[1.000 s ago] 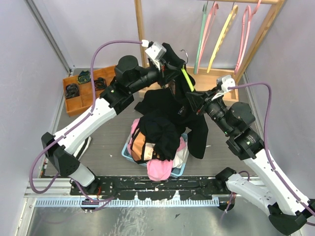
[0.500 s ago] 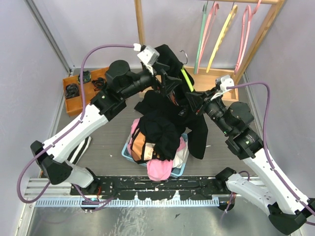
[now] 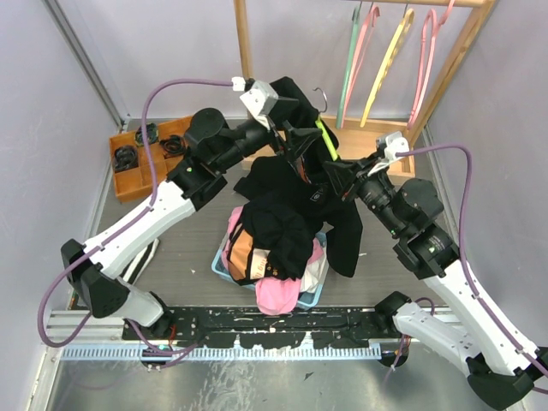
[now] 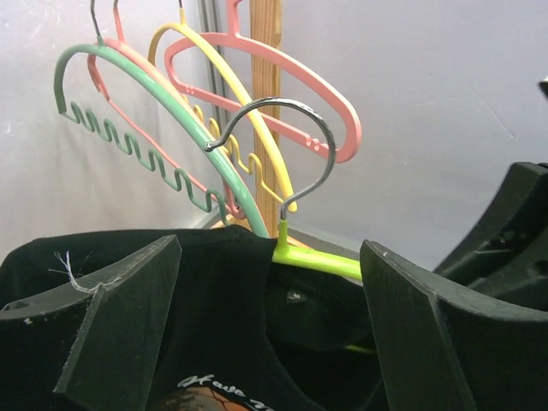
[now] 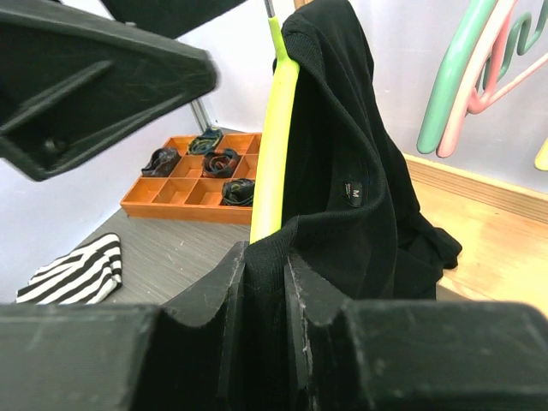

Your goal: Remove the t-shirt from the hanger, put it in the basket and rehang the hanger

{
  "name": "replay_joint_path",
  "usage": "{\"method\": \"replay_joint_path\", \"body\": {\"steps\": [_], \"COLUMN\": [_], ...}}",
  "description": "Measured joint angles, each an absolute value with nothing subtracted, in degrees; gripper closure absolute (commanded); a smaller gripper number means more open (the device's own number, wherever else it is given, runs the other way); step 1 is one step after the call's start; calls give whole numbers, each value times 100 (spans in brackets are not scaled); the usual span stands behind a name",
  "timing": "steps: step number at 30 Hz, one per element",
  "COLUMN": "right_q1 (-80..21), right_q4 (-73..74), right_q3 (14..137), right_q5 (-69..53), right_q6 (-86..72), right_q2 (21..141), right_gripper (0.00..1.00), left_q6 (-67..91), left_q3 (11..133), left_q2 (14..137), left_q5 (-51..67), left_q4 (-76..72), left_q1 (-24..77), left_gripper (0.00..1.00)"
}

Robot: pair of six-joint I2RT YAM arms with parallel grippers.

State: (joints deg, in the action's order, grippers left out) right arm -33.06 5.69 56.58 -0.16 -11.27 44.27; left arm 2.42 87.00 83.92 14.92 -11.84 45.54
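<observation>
Two grippers flank the lime-green hanger (image 5: 276,145): the left gripper (image 4: 270,250) gapes wide on either side of its metal hook (image 4: 276,101), while the right gripper (image 5: 287,257) pinches the black t-shirt (image 5: 342,171), draped over the hanger, just beside its arm.

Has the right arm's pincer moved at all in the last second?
No: the right pincer holds the same spot against the wooden rack base, shut on the t-shirt.
</observation>
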Motion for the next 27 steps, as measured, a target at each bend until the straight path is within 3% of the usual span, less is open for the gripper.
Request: {"method": "replay_joint_path", "body": {"steps": [5, 11, 21, 27], "right_q1": [-3306, -3306, -3306, -3306], "right_q4": [574, 613, 613, 613], "right_q3": [5655, 5655, 5653, 5653], "right_q5": [-51, -75, -180, -220], "right_q6": [-1125, -1127, -1131, -1133], "right_q2": [4375, 4370, 4370, 4370], "right_gripper": [99, 99, 99, 99], "left_q6": [193, 150, 158, 152], "left_q3": [8947, 9002, 9002, 9002], "left_q2": [8790, 8997, 9015, 9048], "left_q5": [1603, 1741, 1973, 2110], "left_q4": [-1291, -1485, -1813, -1824], "left_q1": [4554, 4552, 4554, 4554], "left_gripper": [14, 36, 65, 70]}}
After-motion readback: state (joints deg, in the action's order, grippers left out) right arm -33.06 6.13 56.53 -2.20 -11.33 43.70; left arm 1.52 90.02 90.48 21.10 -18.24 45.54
